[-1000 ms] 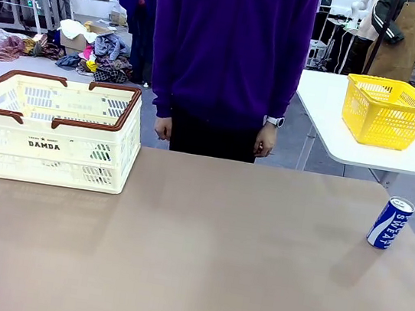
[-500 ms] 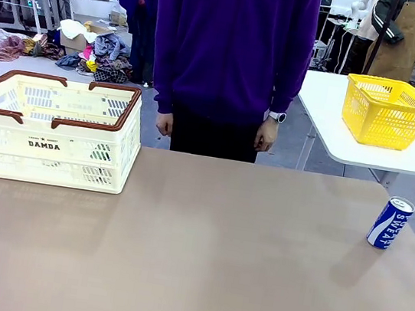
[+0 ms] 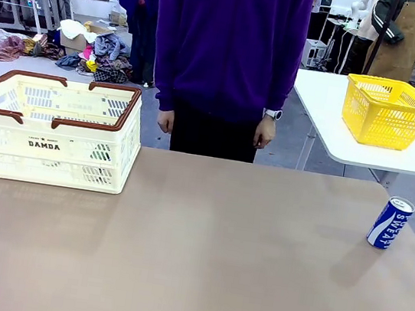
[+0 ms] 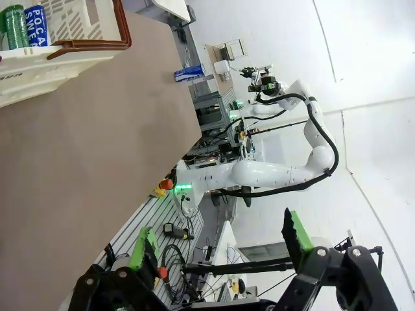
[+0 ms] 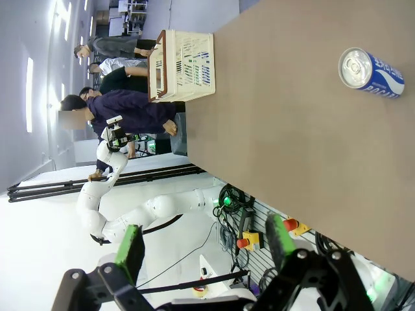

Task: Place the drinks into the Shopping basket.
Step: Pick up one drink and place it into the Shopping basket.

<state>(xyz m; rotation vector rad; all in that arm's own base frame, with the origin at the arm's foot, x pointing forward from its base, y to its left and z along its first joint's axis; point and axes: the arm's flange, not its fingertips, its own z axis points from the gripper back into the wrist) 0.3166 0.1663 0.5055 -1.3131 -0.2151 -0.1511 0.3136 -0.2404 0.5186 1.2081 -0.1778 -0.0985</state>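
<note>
My right tool (image 5: 204,246) and left tool (image 4: 220,240) both hang spread wide, empty. The blue SWEAT can (image 3: 390,222) stands near the table's (image 3: 200,263) right edge, well apart from the Shopping basket (image 3: 9,139). It is likely thin-walled, slick and light, so I'd pinch it gently at mid-body. The bare table between gives free passage.
</note>
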